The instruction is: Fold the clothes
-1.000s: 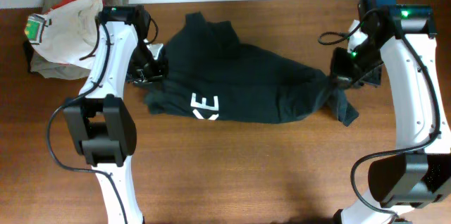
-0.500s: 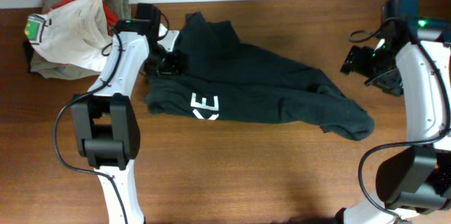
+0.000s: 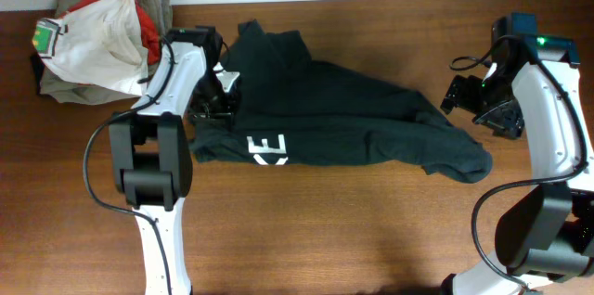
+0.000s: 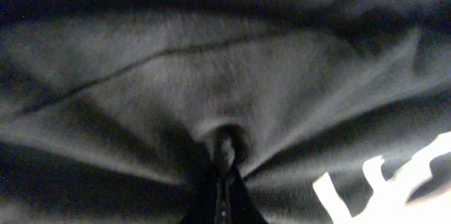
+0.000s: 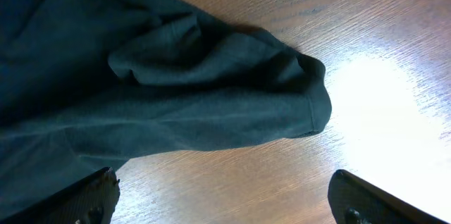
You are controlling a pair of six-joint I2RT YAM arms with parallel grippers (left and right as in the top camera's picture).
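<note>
Flatten black shirt (image 3: 353, 119), now bunched mid-bench (image 3: 325, 239), before any fold: tug L edge taut, take far hem w/ R, avoid dragging in creases. L pincer (image 4: 224, 160): clamped shut on a pinch of shirt fabric. R pincer (image 5: 224, 203): wide open, empty, hovering just past shirt's R end.

Left wrist view is soft: shirt (image 4: 211, 76) fills it, white lettering (image 4: 380, 189) clipped at lower right, left hand (image 4: 223, 175) a dark blur at bottom edge. Right hand (image 5: 222, 182): fingers (image 5: 88, 199) cut off at bottom (glare wipes out tabletop (image 5: 380, 97) grain there). Overhead: letter before "E" partly folded under.
</note>
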